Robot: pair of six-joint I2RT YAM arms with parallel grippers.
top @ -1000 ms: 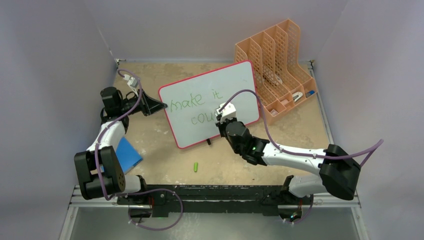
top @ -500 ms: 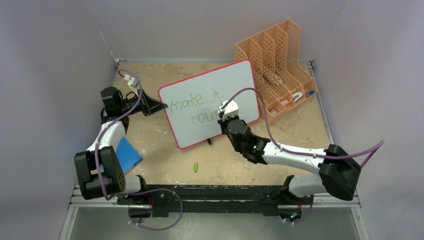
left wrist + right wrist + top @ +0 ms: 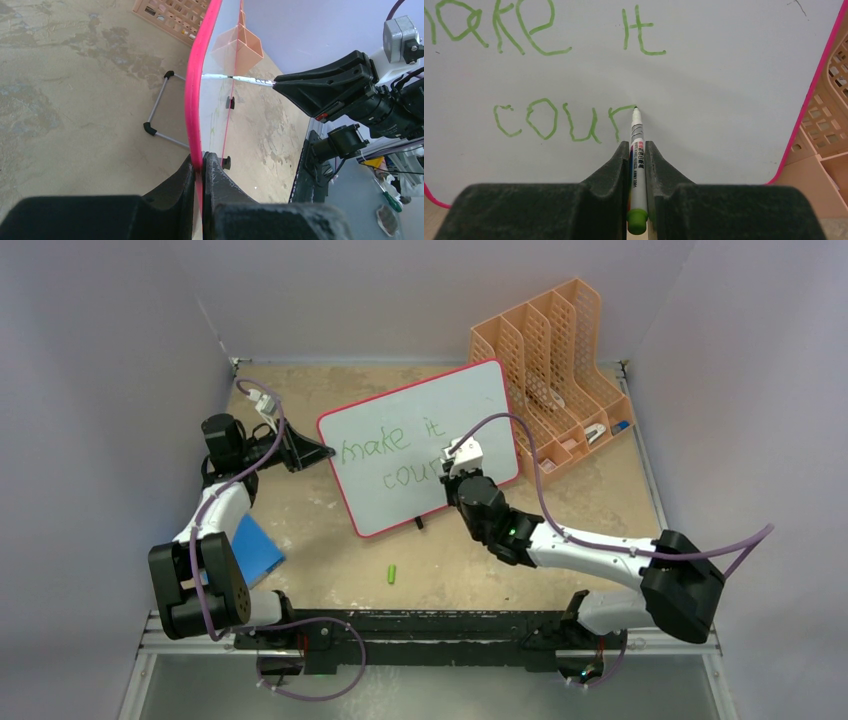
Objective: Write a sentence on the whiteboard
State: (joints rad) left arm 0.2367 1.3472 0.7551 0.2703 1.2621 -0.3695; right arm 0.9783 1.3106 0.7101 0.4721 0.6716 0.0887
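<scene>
My right gripper (image 3: 638, 146) is clamped on the marker (image 3: 636, 131), with the barrel upright between the fingers and its green end at the bottom. My left gripper (image 3: 202, 161) is closed on the pink rim of the whiteboard (image 3: 470, 400) at the board's left edge.

Views compared
- Right wrist view only: the marker tip touches the board at the top of the last stroke of the sentence (image 3: 544, 120) — "make it" above, "coun" below.
- Left wrist view only: the board is seen edge-on, propped up on a wire stand (image 3: 159, 107), with the marker meeting its writing face from the right.
- Top view only: the board sits near the middle of the table (image 3: 300, 520), turned at an angle. Its far right corner is at the orange organizer (image 3: 560, 370); I cannot tell whether they touch.

Edges and room
- Bare white surface runs from the tip rightward to the pink rim — the organizer stands just past it.
- A white band lies below the lower line, above the bottom rim.
- A small green piece (image 3: 393, 573) lies on the table in front of the board, apart from it.
- The blue pad (image 3: 255, 545) lies beside my left arm, well apart from the board.
</scene>
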